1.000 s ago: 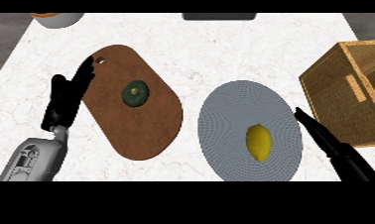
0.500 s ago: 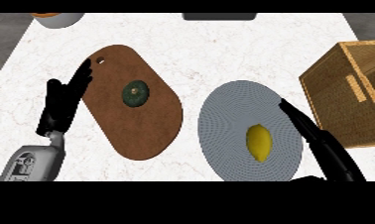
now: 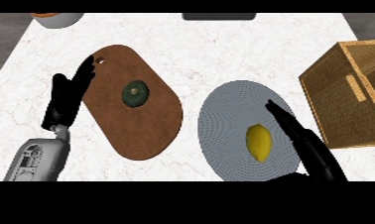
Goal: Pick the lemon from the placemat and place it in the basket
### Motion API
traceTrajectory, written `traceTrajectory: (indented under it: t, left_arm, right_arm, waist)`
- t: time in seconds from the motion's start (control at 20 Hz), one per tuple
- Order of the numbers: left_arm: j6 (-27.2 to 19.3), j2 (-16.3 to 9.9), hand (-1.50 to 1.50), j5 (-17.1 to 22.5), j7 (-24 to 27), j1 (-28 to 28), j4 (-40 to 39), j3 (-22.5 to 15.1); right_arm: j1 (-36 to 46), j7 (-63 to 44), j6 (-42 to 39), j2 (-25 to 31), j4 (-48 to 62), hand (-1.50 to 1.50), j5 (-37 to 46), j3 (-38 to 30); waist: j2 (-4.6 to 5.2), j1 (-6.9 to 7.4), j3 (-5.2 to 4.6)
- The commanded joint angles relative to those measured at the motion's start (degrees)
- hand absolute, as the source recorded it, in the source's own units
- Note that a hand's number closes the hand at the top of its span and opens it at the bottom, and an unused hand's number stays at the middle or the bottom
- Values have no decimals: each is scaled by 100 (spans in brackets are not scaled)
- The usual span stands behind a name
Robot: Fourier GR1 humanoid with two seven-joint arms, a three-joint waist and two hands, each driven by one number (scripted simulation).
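Compared with the 2 earlier head-view frames, the right hand has advanced up and to the left from the lower right corner, onto the right edge of the round grey placemat. No other item has shifted, and the left hand remains in place.

Layout, largest item first:
1. White marble counter: fills the frame.
2. Brown cutting board: centre left, carrying a dark green round vegetable.
3. Round grey placemat: lower centre right.
4. Wicker basket: right edge, partly cut off by the frame.
5. Lemon: lower right part of the placemat, not yet lifted.

Hand state: right-hand fingers are straight and together, gripping nothing. The left hand rests open, fingers up, beside the left edge of the cutting board.

Lemon position relative to the hand: just left of the fingers, slightly below the fingertips. Contact cannot be confirmed.

Probable hazards:
1. Straight fingers sweeping sideways would likely push or roll the lemon left across the placemat, since its rounded shape offers little resistance.
2. Closing before the thumb is opposite the fingers could squeeze the lemon out of the grasp.
3. The basket wall stands close on the right; a low transfer path could strike its near rim.
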State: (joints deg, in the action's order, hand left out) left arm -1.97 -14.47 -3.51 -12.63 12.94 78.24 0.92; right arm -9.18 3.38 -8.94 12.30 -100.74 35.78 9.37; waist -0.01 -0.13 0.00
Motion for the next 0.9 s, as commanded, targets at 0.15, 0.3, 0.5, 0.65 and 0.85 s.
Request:
traceTrajectory:
  t: [0.15,0.3,0.5,0.65,0.85]
  left_arm:
    - [240,-78,0,-19,-182,300,-140,331]
    - [121,214,0,-228,35,-229,194,54]
    - [102,278,0,-329,-59,72,-18,166]
    - [308,176,0,-303,-75,-40,69,314]
    - [171,338,0,-434,-77,-182,268,183]
  right_arm:
    - [-81,-190,-282,-97,-79,-150,66,18]
    - [97,385,186,-281,802,-150,250,4]
    - [549,208,168,-471,1164,-150,387,18]
    - [554,201,307,-577,1232,-150,455,-6]
    - [510,518,-35,-139,1237,150,427,-119]
  waist:
    - [-2,-7,0]
    - [-1,9,1]
    - [1,9,1]
    - [0,8,0]
    - [-2,10,0]
